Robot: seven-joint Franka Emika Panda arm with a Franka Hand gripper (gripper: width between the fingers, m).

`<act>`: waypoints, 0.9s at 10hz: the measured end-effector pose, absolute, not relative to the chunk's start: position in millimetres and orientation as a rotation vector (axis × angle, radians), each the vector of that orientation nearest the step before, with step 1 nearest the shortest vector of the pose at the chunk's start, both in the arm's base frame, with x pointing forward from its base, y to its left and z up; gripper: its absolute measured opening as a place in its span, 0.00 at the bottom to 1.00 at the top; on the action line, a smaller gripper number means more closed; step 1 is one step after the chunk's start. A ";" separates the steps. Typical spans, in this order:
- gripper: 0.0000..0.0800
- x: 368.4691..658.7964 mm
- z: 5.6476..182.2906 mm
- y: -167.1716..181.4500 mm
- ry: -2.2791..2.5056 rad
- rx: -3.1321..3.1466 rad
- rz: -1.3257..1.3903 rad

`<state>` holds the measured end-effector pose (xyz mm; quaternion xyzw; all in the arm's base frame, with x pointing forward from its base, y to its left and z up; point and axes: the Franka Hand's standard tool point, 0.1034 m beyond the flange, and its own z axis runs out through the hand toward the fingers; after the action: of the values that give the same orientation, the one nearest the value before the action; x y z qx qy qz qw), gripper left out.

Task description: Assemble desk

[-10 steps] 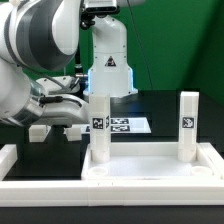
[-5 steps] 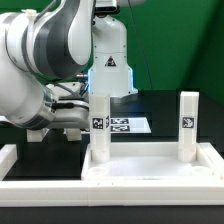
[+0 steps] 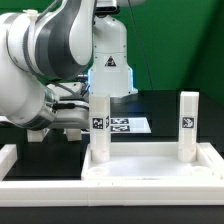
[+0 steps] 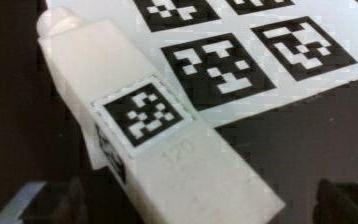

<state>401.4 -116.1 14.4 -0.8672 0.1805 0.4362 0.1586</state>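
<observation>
The white desk top [image 3: 150, 178] lies at the front with two tagged white legs standing upright in it, one at the exterior view's left [image 3: 100, 128] and one at its right [image 3: 188, 124]. A third tagged leg [image 4: 149, 120] lies flat on the black table, partly over the marker board [image 4: 247, 50]. My gripper [image 4: 190, 205] is open, with a dark finger on each side of this lying leg and a gap showing at one side. In the exterior view the gripper [image 3: 58, 124] is low at the left, mostly hidden by the arm.
The marker board [image 3: 125, 125] lies behind the desk top. Long white border rails run along the front [image 3: 110, 198] and the exterior view's left [image 3: 8, 155]. The robot base [image 3: 110, 70] stands at the back. Small white pieces [image 3: 40, 132] show under the arm.
The arm has shifted only slightly at the exterior view's left over the last second. It has held still for the last half second.
</observation>
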 end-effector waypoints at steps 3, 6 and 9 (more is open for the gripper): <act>0.81 401.5 14.4 -116.3 0.516 -2.480 1.246; 0.81 392.8 14.1 -109.3 0.526 -2.475 1.265; 0.81 387.6 13.4 -110.2 0.527 -2.475 1.278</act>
<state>387.6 -110.2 13.4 -0.8627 0.1836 0.4457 0.1529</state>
